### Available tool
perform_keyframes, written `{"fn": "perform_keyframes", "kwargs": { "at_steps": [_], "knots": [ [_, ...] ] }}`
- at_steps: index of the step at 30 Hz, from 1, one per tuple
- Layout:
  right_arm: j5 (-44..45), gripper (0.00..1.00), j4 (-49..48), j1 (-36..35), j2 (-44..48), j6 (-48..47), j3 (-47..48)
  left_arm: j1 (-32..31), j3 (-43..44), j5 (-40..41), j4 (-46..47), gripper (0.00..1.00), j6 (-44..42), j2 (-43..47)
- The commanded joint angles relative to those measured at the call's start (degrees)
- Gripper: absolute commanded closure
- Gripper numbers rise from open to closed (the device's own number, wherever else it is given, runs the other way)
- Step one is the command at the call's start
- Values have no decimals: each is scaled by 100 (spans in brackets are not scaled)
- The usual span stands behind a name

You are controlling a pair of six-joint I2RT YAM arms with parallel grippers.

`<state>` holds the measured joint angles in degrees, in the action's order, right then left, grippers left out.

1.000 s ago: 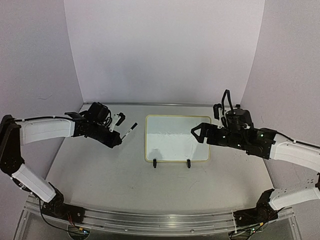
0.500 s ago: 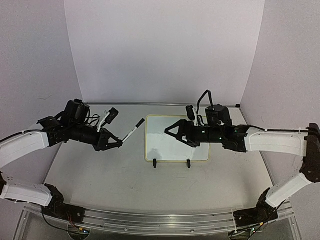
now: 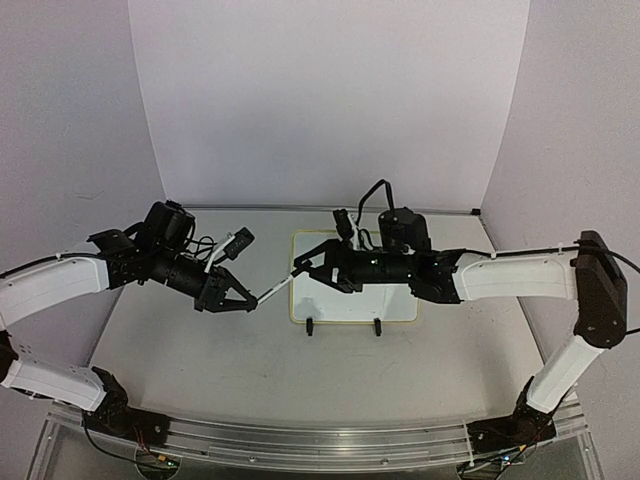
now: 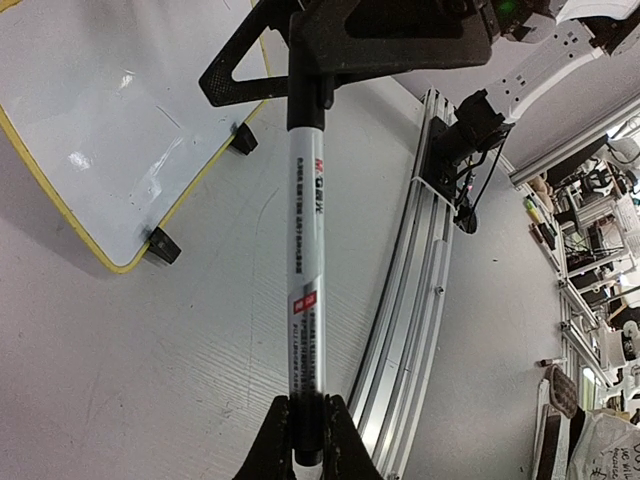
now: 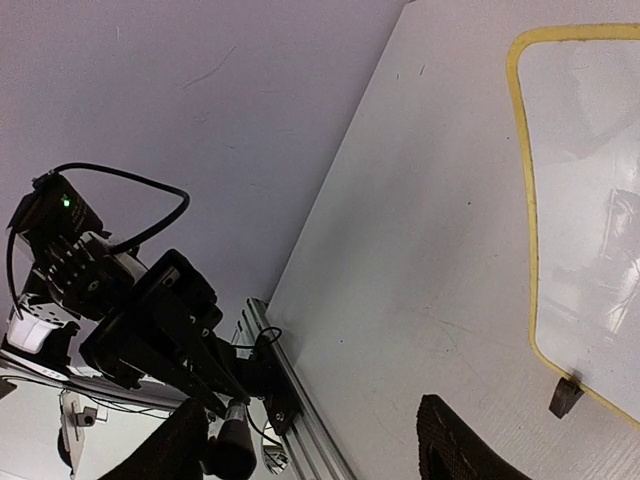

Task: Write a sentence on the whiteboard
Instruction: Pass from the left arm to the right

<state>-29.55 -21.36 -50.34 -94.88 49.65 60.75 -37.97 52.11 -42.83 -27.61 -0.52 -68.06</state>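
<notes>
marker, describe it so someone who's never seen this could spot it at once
On the table, find the yellow-rimmed whiteboard near the middle. At its left edge the marker is held in the air, clamped at one end by the left gripper, its other end between the open jaws of the right gripper. It is the only slim white stick with black ends.

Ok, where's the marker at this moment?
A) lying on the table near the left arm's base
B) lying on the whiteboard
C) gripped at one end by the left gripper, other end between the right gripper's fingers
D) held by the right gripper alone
C: the left wrist view shows the left gripper shut on one end of the marker, while its black far end sits between the spread fingers of the right gripper.
</notes>
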Motion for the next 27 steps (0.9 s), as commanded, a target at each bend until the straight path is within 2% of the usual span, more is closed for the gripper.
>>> {"fn": "perform_keyframes", "kwargs": {
  "at_steps": [1, 4, 14, 16, 21, 23, 27],
  "knots": [
    [-317, 39, -510, -90, -220, 118, 301, -36, 261, -199, 22, 100, -131, -41],
    [-396, 47, -670, -107, -283, 184, 297, -36, 263, -206, 27, 100, -114, -56],
    [-473, 99, -1204, -107, -323, 494, 70, -45, 241, -197, 154, 100, -34, -143],
    [-425, 100, -1196, -105, -299, 440, 32, -46, 271, -241, 171, 91, -4, -193],
    [-324, 100, -1084, -108, -282, 319, -13, -63, 437, -384, 371, 50, 203, -262],
    [-335, 100, -1059, -108, -308, 302, -11, -83, 533, -408, 434, 42, 227, -325],
    [-353, 100, -1051, -107, -288, 292, -20, -217, 716, -421, 476, 33, 193, -603]
  ]
}}
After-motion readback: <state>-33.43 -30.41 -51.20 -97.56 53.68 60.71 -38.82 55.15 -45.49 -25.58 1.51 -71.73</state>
